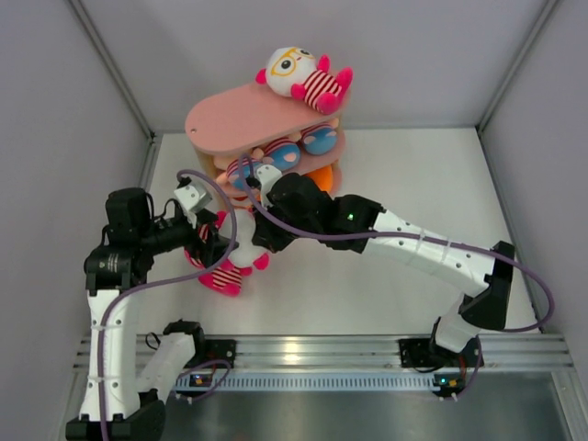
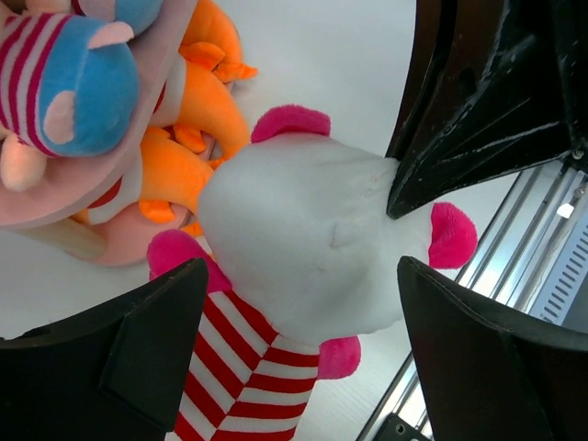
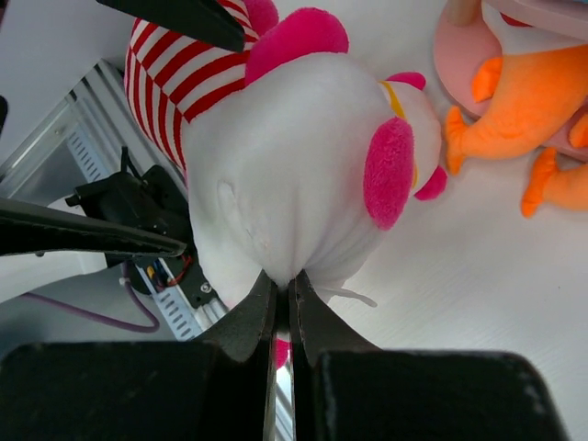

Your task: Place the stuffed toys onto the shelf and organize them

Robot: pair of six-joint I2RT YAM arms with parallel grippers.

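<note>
A white-headed stuffed toy (image 1: pixel 230 264) with pink ears and a red-striped body is held up in the air just in front of the pink shelf (image 1: pixel 241 112). My right gripper (image 3: pixel 283 283) is shut on a pinch of its white head (image 3: pixel 294 175). My left gripper (image 2: pixel 303 340) is open, one finger on each side of the toy's neck and striped body (image 2: pixel 248 367), not pressing it. A second white-headed toy with yellow glasses (image 1: pixel 301 75) lies on the top board. Toys in blue shorts (image 1: pixel 296 152) fill the middle board. Orange fish toys (image 2: pixel 197 101) lie on the bottom board.
Both arms crowd together in front of the shelf's near end. The aluminium rail (image 1: pixel 322 351) runs along the near table edge. White walls close in on the left, right and back. The right arm's purple cable (image 1: pixel 386 239) loops over the table.
</note>
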